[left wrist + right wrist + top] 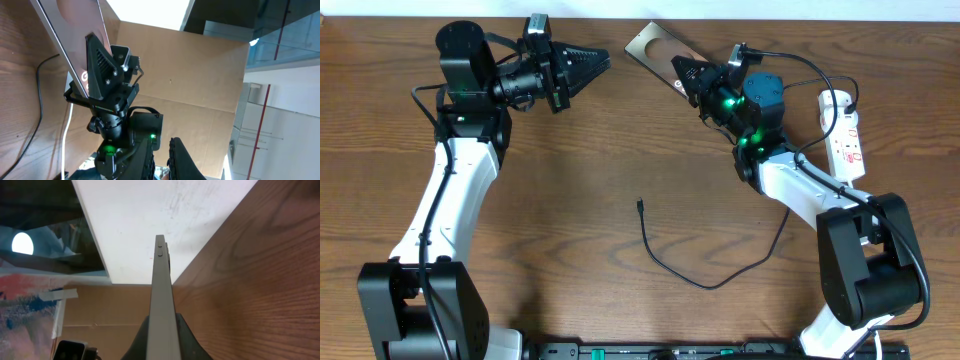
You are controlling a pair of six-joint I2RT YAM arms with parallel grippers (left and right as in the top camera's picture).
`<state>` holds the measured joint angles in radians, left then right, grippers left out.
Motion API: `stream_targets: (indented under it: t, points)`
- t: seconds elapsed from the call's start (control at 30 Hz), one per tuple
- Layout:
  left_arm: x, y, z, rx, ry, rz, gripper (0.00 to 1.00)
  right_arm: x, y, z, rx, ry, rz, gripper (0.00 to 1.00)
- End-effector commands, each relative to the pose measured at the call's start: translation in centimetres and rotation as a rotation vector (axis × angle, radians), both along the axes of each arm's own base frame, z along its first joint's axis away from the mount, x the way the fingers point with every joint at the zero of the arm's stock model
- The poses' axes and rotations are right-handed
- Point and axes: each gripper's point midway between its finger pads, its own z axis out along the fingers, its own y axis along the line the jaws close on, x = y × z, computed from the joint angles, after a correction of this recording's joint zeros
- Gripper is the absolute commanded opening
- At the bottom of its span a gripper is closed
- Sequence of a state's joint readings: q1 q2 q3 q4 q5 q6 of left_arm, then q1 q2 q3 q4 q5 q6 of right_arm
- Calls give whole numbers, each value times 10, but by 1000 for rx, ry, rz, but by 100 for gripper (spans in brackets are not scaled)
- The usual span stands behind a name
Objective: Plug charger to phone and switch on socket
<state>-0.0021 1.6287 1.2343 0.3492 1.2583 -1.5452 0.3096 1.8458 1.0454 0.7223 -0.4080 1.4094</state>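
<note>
From overhead, we see the right gripper [683, 73] clamped on one end of the phone [658, 52]. The phone's free end reaches toward the back edge of the table [570, 200]. The left gripper [604, 66] is level with it, across a small gap, its jaws closed to a point on nothing. The charger [706, 287] lies well apart from both grippers, in the middle of the table. Its connector tip [639, 206] points toward the back, and the cable curves forward and round toward the right arm. We have bare wood all around the tip. The socket [847, 135] lies by the right edge, just past the right arm, which stands between it and the phone.

From the left wrist, we look across at the right gripper, whose two fingers pinch the phone by its lower end. The slab rises tilted toward the upper left. A thin black cable and a white cord lie on the wood below it. Our own left fingers show dark at the bottom edge.

From the right wrist, we see the phone edge-on, dead centre between the two pads, which press its two faces. Wood lies to its right and a white wall [165, 220] beyond it.
</note>
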Motion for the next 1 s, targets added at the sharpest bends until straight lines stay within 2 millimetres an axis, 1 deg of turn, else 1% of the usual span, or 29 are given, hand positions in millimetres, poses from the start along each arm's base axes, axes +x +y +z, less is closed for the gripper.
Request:
stream_targets:
  t: [0.0, 0.23, 0.27, 0.3, 0.33, 0.37, 0.47, 0.53, 0.57, 0.6, 0.63, 0.73, 0.83, 0.97]
  points:
    - [-3, -1, 9, -1, -28, -13, 7, -2, 1, 33, 22, -71, 7, 1]
    - [-1, 0, 9, 0, -28, -5, 7, -3, 2, 33, 22, -71, 8, 2]
    - [-1, 0, 9, 0, -29, -4, 13, -3, 2, 33, 22, -71, 9, 2]
    - [-1, 0, 9, 0, -28, -5, 37, -3, 2, 33, 22, -71, 10, 2]
    - [-1, 0, 9, 0, -28, -4, 59, -3, 2, 33, 22, -71, 10, 2]
    - [-1, 0, 9, 0, -28, -5, 74, -3, 2, 33, 22, -71, 10, 1]
    - [-1, 0, 9, 0, -29, -5, 89, -3, 2, 33, 22, -71, 10, 2]
    - [-1, 0, 9, 0, -29, -5, 91, -3, 2, 33, 22, -71, 10, 1]
    - [-1, 0, 9, 0, -29, -6, 84, -3, 3, 33, 22, -71, 10, 1]
    - [-1, 0, 9, 0, -29, -6, 34, -3, 2, 33, 20, -73, 10, 1]
    - [-4, -1, 9, -2, -30, -25, 7, -3, 3, 33, 19, -73, 10, 2]
    - [-2, 0, 9, 13, -65, -13, 7, -3, 3, 33, 20, -73, 11, 2]
    - [1, 1, 5, 16, -42, 12, 7, -3, 3, 33, 20, -73, 11, 2]
    - [4, 2, 5, 24, -57, 26, 7, -3, 3, 33, 18, -74, 11, 1]
